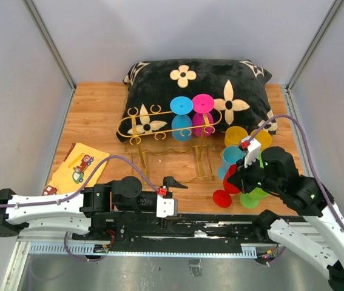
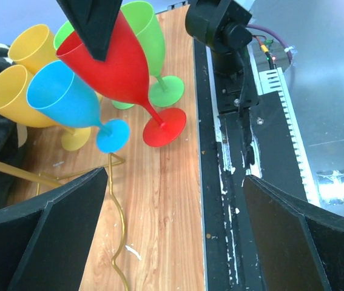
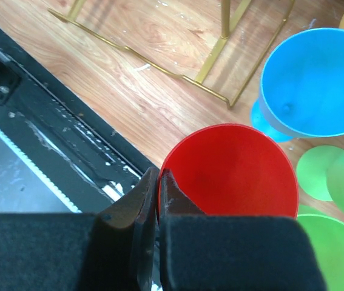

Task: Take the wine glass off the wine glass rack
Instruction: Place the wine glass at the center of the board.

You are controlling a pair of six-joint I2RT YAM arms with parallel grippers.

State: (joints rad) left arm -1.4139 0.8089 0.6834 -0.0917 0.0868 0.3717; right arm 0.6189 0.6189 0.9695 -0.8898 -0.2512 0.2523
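Red wine glass (image 2: pixel 114 63) leans on the surface (image 1: pixel 99 115), clear of the wine glass rack (image 1: pixel 159 124), its rim pinched in the closed right gripper (image 3: pixel 158 188). The left gripper (image 2: pixel 175 179) is spread wide and empty. The set-down looks nearly finished. The next move is to let go gently, then reach for the blue glass (image 1: pixel 182 118) or the pink glass (image 1: pixel 202 114) hanging on the rack. No writing is legible.
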